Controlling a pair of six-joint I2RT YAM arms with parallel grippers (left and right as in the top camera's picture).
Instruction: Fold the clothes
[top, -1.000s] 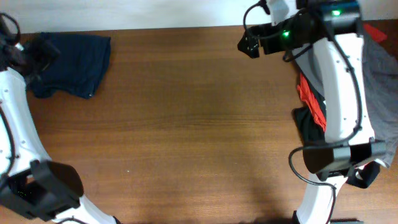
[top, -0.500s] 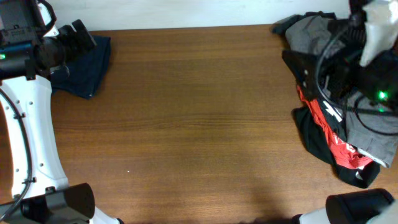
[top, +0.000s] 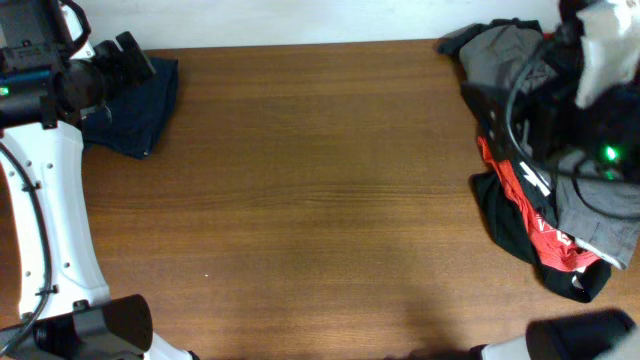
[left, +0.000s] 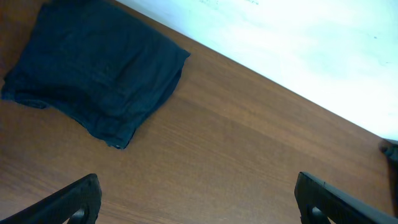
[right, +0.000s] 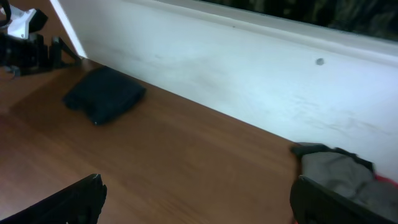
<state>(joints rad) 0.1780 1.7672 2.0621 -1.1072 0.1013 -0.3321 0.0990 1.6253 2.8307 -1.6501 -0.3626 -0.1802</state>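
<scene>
Wood-grain table (top: 300, 200) fills the overhead view, bounded along its far edge by a white wall (top: 300, 20). Navy shorts (top: 145, 100) lie as a compact folded bundle in the far-left corner of the table, close to the wall, with one rumpled edge turned toward the centre. Left arm (top: 40, 200) rises from the near-left edge, and its dark wrist end hangs over the upper-left margin of the shorts as seen from above. In the left wrist view the left gripper (left: 196, 183) shows its two fingers (left: 74, 199) set wide apart at the lower corners, bare wood between them and nothing held; the shorts lie ahead of the fingertips and to their left, not touching them. A heap of other clothing occupies the far-right side of the table: a grey garment (top: 500, 55) at the top corner and along the right edge, and a red-and-black garment (top: 540, 235) spilling toward the near side. The right arm's housing and cables overlap this heap in the overhead view. In the right wrist view the right gripper (right: 196, 190) has its fingers (right: 81, 199) likewise spread apart and empty, looking across the table toward the distant shorts, with the grey garment just ahead on its right.
</scene>
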